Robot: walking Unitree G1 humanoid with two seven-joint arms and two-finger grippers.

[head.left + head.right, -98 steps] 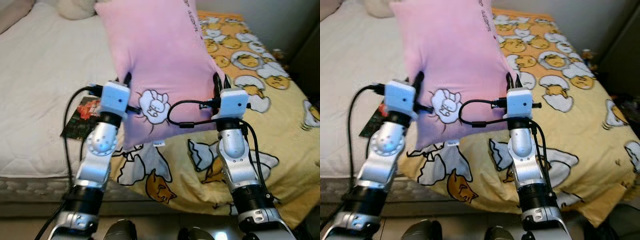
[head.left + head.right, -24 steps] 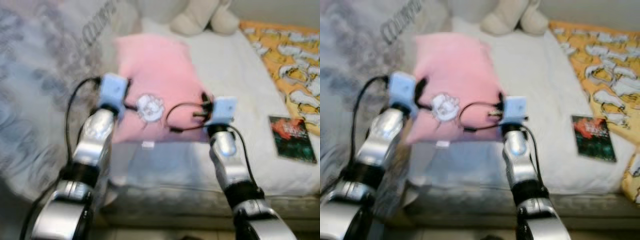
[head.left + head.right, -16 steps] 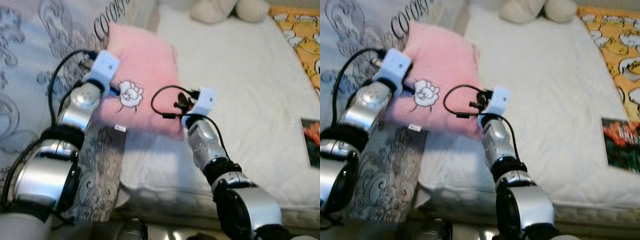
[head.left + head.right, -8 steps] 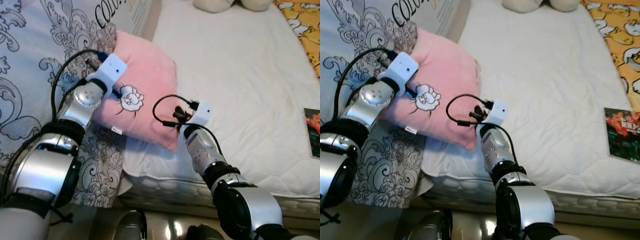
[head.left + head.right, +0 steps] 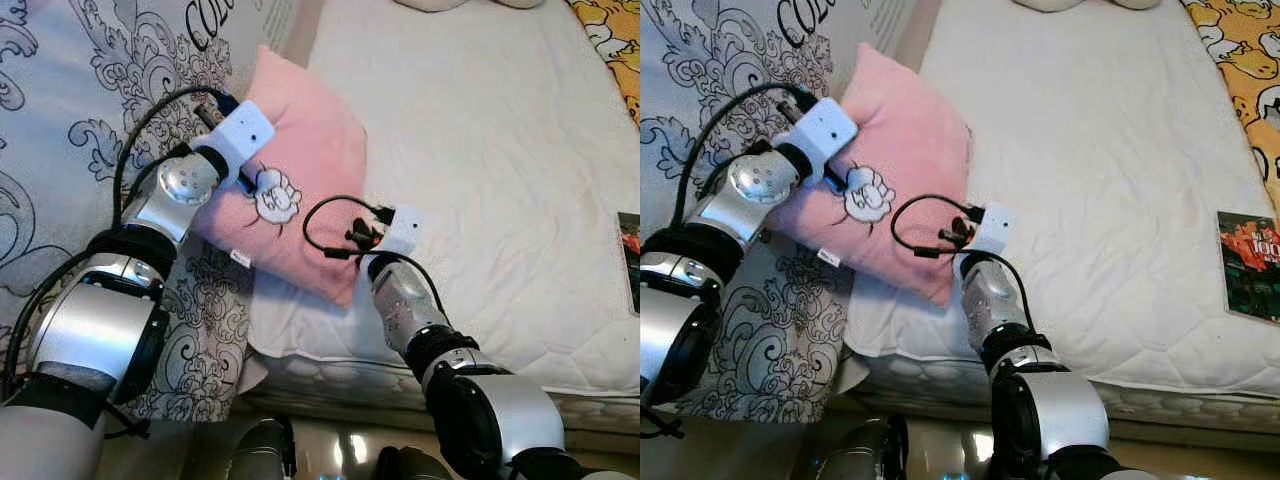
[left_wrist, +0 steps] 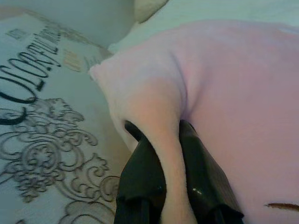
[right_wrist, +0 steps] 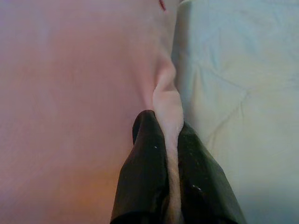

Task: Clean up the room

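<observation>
A pink pillow (image 5: 310, 180) with a small white cartoon patch lies at the near left corner of the white mattress (image 5: 480, 170), leaning against a grey patterned pillow (image 5: 100, 90). My left gripper (image 6: 159, 135) is shut on a fold at the pink pillow's (image 6: 233, 102) left edge. My right gripper (image 7: 163, 126) is shut on a fold along the pink pillow's (image 7: 74, 93) right edge, with the white mattress (image 7: 238, 70) just beside it. Both arms reach forward over the bed's near edge.
A dark book (image 5: 1250, 262) lies on the mattress at the right. A yellow cartoon-print blanket (image 5: 1240, 60) covers the far right of the bed. A cream plush toy (image 5: 1080, 3) sits at the far end. Floor shows below the bed edge.
The pillow has settled lower onto the mattress corner against the grey patterned pillow, and the left arm stretched a bit farther forward. Both grippers still hold it. The camera tilted slightly.
</observation>
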